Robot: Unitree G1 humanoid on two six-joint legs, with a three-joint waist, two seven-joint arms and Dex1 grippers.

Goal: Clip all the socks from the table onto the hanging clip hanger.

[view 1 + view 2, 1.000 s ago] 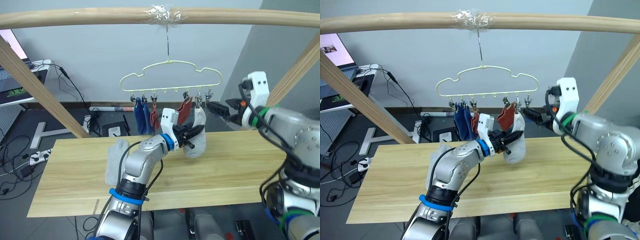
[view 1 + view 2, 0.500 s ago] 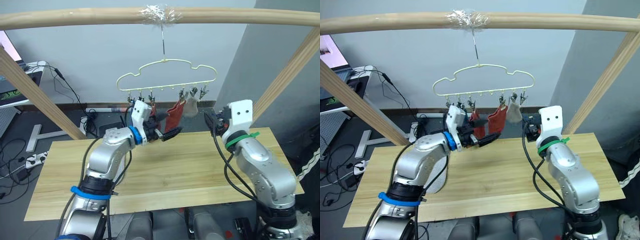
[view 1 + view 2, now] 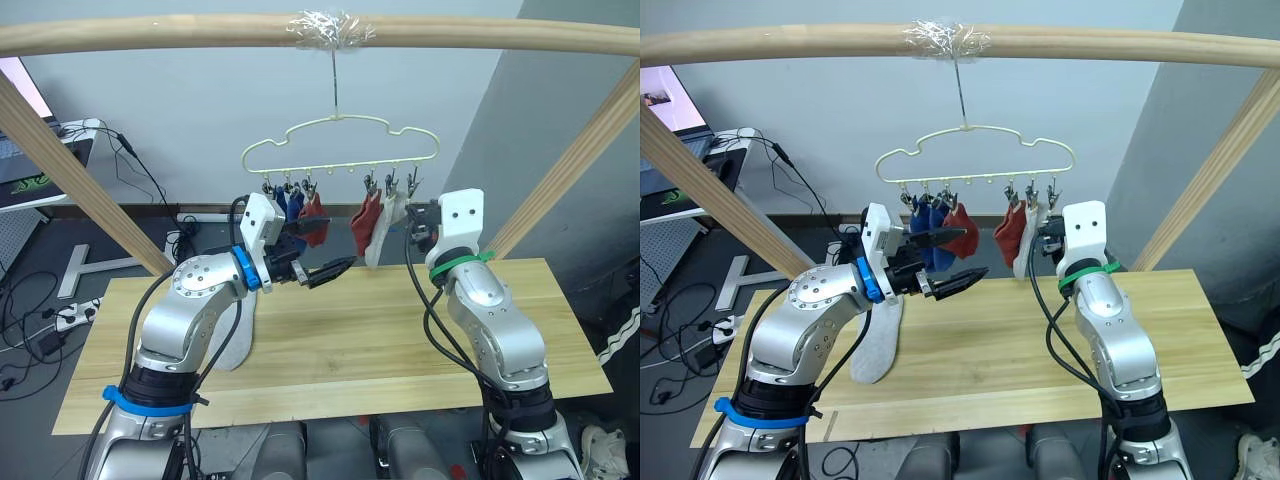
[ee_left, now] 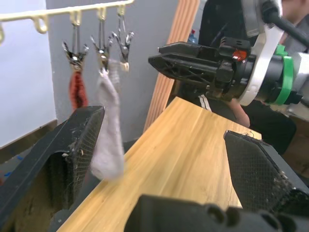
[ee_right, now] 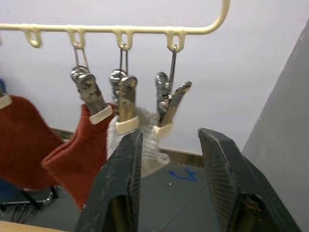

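Observation:
The cream clip hanger (image 3: 340, 141) hangs from the wooden bar. Clipped to it are blue socks (image 3: 288, 204), a rust red sock (image 3: 313, 207), another red sock (image 3: 364, 222) and a light grey sock (image 3: 386, 222). One more grey sock (image 3: 878, 338) lies on the table (image 3: 390, 330), partly behind my left arm. My left gripper (image 3: 338, 248) stands open and empty in front of the hung socks. My right gripper (image 3: 413, 226) is just right of the grey sock; in the right wrist view its fingers (image 5: 123, 183) are apart with nothing between them, near the end clip (image 5: 169, 99).
A thick wooden bar (image 3: 200, 32) crosses overhead, held by slanted wooden posts (image 3: 80, 180) on both sides. A white desk with a laptop (image 3: 20, 150) and floor cables sit at the far left.
My left gripper has let go of the grey sock and drawn back to the left. The right gripper is still near the end clip, its fingers closer together. The grey sock now hangs clipped.

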